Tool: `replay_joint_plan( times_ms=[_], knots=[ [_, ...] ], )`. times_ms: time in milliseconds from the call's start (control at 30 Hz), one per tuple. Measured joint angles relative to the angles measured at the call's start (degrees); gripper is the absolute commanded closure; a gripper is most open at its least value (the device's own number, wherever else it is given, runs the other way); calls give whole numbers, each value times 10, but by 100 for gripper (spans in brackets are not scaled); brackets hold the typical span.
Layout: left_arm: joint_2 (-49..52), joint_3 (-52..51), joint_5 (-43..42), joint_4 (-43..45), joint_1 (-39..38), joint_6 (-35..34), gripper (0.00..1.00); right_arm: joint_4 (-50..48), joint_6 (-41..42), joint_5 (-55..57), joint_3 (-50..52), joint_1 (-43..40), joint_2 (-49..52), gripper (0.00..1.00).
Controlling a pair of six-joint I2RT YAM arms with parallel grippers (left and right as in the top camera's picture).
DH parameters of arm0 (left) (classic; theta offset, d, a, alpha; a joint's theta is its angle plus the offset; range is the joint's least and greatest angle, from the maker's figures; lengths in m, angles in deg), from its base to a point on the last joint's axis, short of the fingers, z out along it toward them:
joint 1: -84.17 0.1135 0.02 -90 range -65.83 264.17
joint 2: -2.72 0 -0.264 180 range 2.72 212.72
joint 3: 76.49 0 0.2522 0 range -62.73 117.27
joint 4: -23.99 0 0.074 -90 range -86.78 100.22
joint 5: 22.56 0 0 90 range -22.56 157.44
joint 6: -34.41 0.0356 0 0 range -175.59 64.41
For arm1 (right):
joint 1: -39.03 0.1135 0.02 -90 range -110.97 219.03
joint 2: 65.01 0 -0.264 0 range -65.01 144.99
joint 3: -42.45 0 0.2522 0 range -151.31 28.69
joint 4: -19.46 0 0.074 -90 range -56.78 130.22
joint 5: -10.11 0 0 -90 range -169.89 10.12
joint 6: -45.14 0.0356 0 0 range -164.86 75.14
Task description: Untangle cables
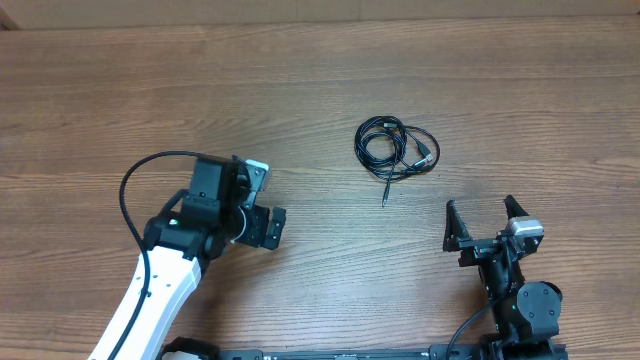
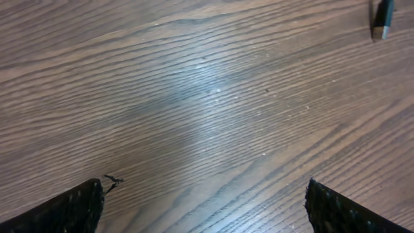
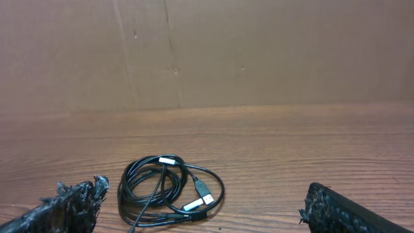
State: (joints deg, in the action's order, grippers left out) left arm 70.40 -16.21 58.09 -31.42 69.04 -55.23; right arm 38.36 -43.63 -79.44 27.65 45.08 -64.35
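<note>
Those thin black coiled cables [image 1: 395,147] look light, floppy and snag-prone on the wooden desk [image 1: 300,80]; best pinch an outer loop. The left end effector [image 1: 268,200] and right end effector [image 1: 482,213] gape wide, empty.

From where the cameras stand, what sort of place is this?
Probably a robot test bench rather than a home: a wood-grain table with a left arm and a right arm at its near edge, a plain brown board behind it, and only a coil of cables laid out.
</note>
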Motion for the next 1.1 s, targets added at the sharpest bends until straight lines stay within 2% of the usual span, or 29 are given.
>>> replay_joint_plan(
  times_ms=[1100],
  knots=[
    [0,0,2,12,-18,-2,0,0,0,0,0,0,0,0]
  ],
)
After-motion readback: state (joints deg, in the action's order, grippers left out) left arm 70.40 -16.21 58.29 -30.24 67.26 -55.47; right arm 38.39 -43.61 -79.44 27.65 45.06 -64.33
